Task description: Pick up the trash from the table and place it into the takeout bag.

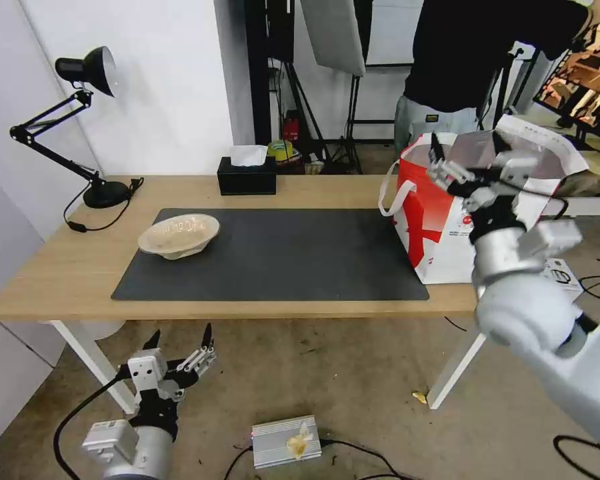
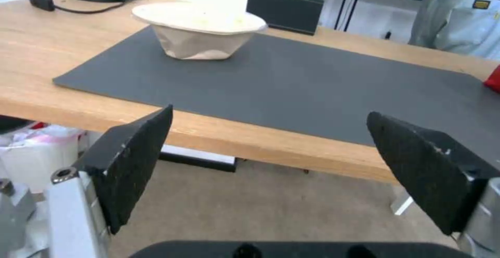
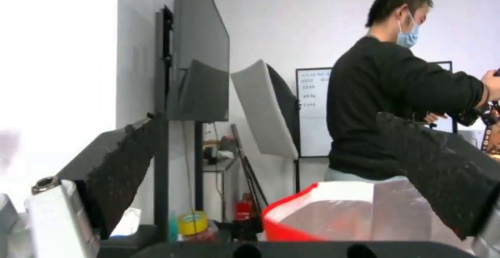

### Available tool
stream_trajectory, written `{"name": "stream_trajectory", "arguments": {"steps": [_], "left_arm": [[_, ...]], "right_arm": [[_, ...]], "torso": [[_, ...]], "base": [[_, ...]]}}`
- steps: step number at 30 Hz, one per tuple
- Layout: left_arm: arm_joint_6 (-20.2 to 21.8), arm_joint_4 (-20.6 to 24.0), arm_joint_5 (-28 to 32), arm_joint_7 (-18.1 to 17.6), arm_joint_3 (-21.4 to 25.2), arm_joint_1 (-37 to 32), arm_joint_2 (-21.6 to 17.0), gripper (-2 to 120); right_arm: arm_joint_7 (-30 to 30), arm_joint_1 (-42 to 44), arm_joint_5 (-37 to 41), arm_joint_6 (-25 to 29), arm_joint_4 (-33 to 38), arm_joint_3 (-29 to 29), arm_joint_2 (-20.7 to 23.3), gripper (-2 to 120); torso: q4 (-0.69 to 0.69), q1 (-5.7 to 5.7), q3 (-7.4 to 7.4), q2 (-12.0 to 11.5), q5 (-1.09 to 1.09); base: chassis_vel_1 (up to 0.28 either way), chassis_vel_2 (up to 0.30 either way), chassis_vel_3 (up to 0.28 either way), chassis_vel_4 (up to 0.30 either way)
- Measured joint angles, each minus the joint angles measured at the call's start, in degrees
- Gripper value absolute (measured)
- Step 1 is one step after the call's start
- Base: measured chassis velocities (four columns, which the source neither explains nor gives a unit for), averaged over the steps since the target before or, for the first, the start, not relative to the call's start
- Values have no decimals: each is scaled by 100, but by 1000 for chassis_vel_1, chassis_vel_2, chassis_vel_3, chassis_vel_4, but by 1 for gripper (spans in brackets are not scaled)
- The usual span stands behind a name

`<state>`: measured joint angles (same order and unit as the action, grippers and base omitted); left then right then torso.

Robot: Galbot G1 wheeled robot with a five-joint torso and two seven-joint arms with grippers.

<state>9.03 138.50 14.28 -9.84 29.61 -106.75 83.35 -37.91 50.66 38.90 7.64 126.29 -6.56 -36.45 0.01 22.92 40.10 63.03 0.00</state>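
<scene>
Pulp bowl (image 1: 179, 235): it sits upright at the left end of the dark mat (image 1: 280, 257) on the table (image 1: 60, 273), well away from the takeout bag (image 1: 440, 220) at the right end.
How it should handle: I'd guess light and thin-walled, with a creased side that looks easy to crush; the flared rim seems the best place for a gentle pinch.
Left gripper (image 1: 180, 343): is held in front of the table's front edge, pads spread wide with nothing between them; the bowl lies beyond it, across the table edge.
Right gripper (image 1: 447, 163): raised over the bag's foil-lined mouth, fingers apart and holding nothing.
Other bits: tissue box (image 1: 247, 175) and lamp (image 1: 87, 120) along the back.
</scene>
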Motion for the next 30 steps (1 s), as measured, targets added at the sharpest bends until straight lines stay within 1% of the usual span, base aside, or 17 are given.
{"name": "stream_trajectory", "arguments": {"steps": [1, 3, 4, 7, 8, 11, 13, 16, 17, 19, 20, 24, 30], "left_arm": [[0, 0, 0, 0, 0, 0, 0, 100], [-10, 9, -10, -24, -2, -15, 22, 100], [-10, 9, -10, -24, -2, -15, 22, 100], [-30, 13, -12, -52, -2, -22, 30, 100], [-30, 13, -12, -52, -2, -22, 30, 100], [-55, 12, -11, -66, -2, -24, 36, 100], [-61, 10, -11, -67, -2, -24, 37, 100], [-77, -5, -4, -70, -2, -17, 36, 100], [-77, -5, -4, -70, -2, -17, 36, 100], [-78, -9, -3, -71, -1, -15, 36, 100], [-79, -12, -1, -72, -1, -13, 37, 100], [-83, -27, 5, -72, 0, -5, 35, 100], [-87, -33, 6, -71, -7, -6, 41, 100]], "right_arm": [[0, 0, 0, 0, 0, 0, 0, 100], [-101, 448, -334, 36, 193, -35, -118, 100], [-101, 448, -334, 36, 193, -35, -118, 100], [-183, 1158, -767, 39, 409, -56, -296, 100], [-183, 1158, -767, 39, 409, -56, -296, 100], [-313, 1778, -1215, 35, 516, -55, -450, 100], [-335, 1897, -1286, 31, 536, -54, -478, 100], [-447, 2526, -1605, 7, 623, -23, -642, 100], [-447, 2526, -1605, 7, 623, -23, -642, 100], [-489, 2720, -1720, -1, 644, -12, -700, 100], [-527, 2955, -1842, -12, 690, 4, -750, 100], [-603, 3273, -1948, -111, 794, 19, -766, 100], [-702, 3556, -2001, -208, 885, 22, -765, 100]], "torso": [[0, 0, 0, 0, 0], [0, 0, 0, 0, 0], [0, 0, 0, 0, 0], [-1, 0, 0, 0, 0], [-1, 0, 0, 0, 0], [-1, 0, 0, 0, 0], [-1, 0, 0, 0, 0], [-1, -1, 0, 0, 0], [-1, -1, 0, 0, 0], [-1, -1, 0, 0, 0], [0, 0, 0, 0, 0], [-1, -1, 0, 0, 0], [0, 0, 0, -1, 0]], "base": [[0, 0, 0, 0], [0, 0, 0, 0], [0, 0, 0, 0], [0, 0, 0, 0], [0, 0, 0, 0], [0, 0, 0, 0], [0, 0, 0, 0], [0, 0, 0, 0], [0, 0, 0, 0], [0, 0, 0, 0], [0, 0, 0, 0], [0, 0, 0, 0], [0, 0, 0, 0]]}}
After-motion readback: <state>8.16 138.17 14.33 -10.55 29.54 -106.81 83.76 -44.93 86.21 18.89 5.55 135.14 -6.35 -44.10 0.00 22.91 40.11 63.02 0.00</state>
